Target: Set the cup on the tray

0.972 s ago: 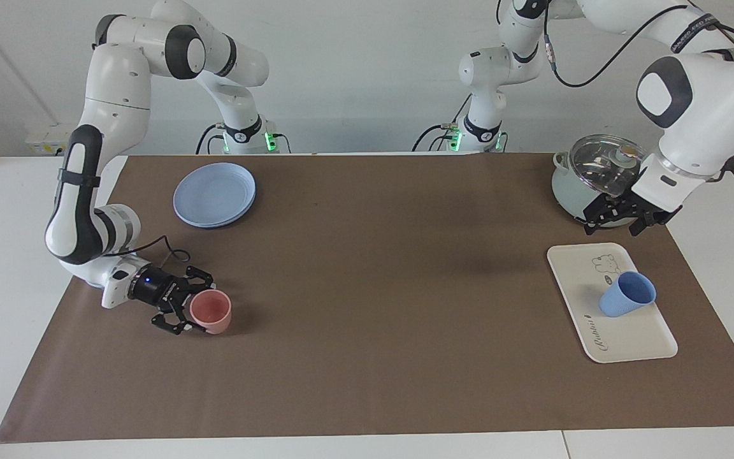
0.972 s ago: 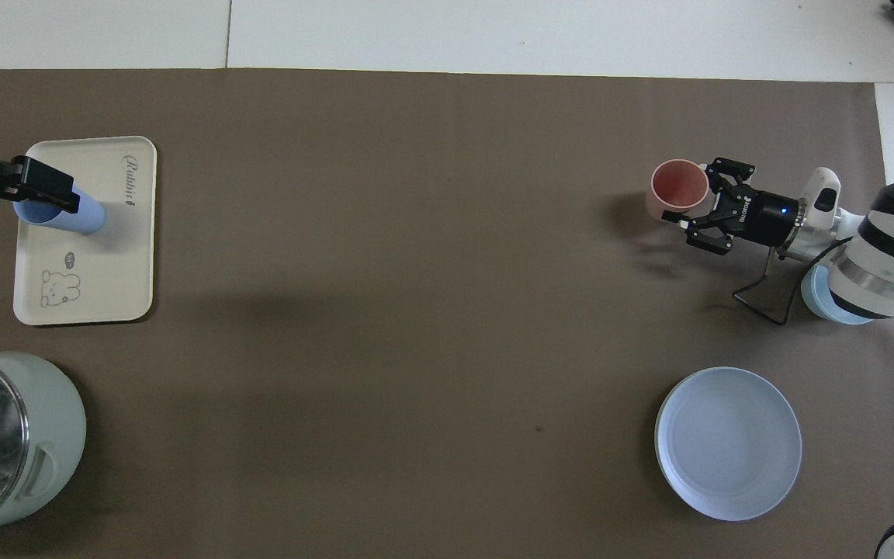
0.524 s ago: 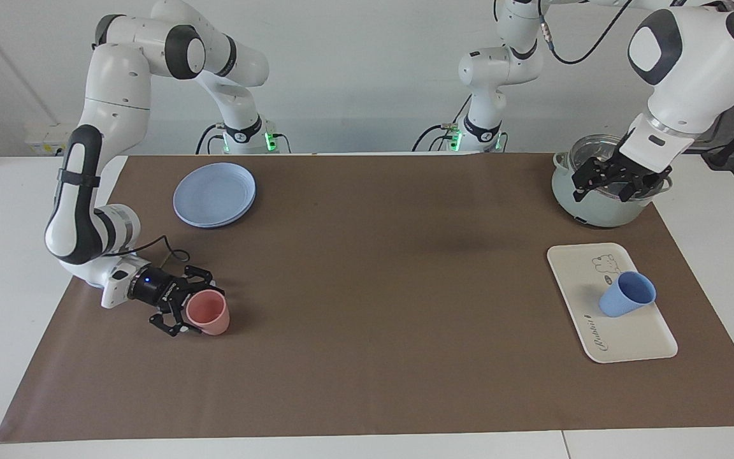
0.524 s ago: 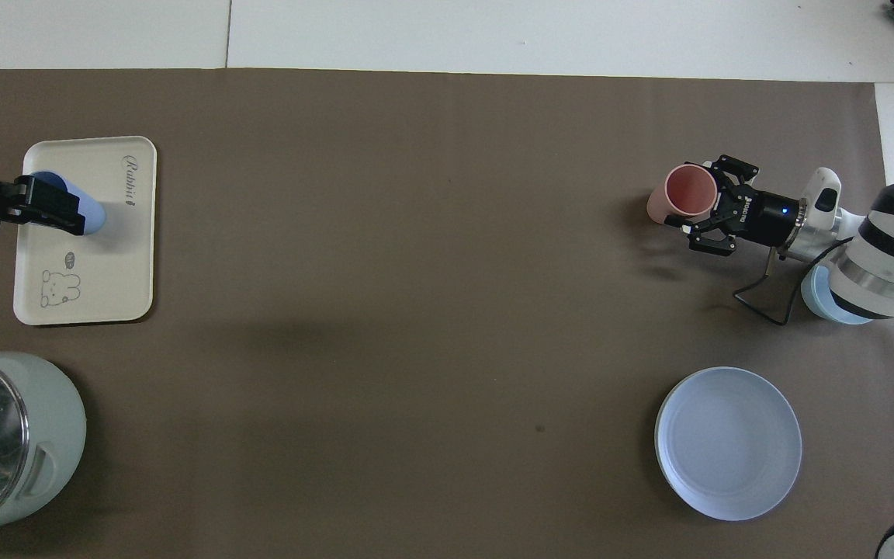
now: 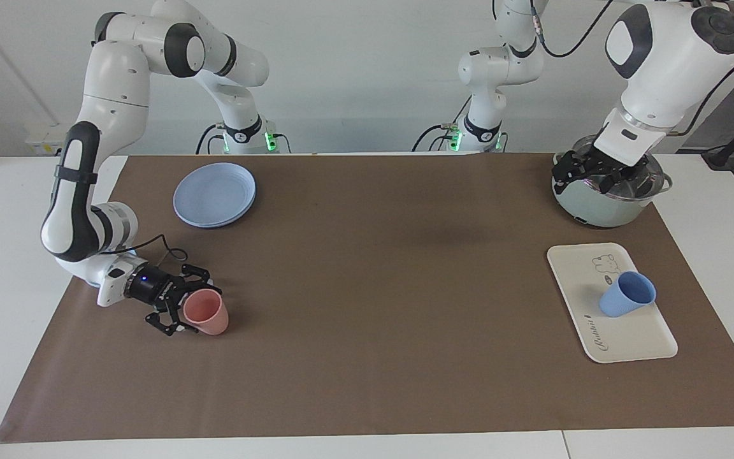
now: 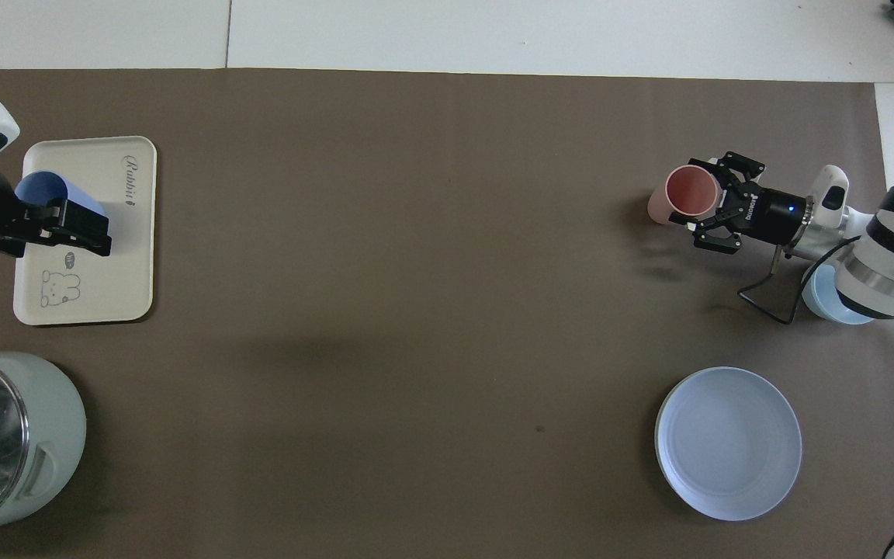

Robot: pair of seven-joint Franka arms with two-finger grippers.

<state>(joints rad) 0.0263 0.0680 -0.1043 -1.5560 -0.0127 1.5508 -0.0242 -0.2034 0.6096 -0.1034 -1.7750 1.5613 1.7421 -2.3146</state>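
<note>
I see the cup (image 5: 626,294), a small periwinkle-blue tumbler, standing upright on the cream tray (image 5: 634,344) at the left arm's end of the table, close to the tray's outer long edge. My left gripper (image 5: 596,171) hangs in the air over the cream tray, fingers spread and holding nothing. My right gripper (image 5: 179,305) lies low at the right arm's end, its fingers wide around an upright pink cup (image 5: 206,312); I cannot tell if they press it. My worries: that pink cup may tip over if the fingers nudge it, and any low pass by the left arm could knock the blue cup off the tray's edge.
</note>
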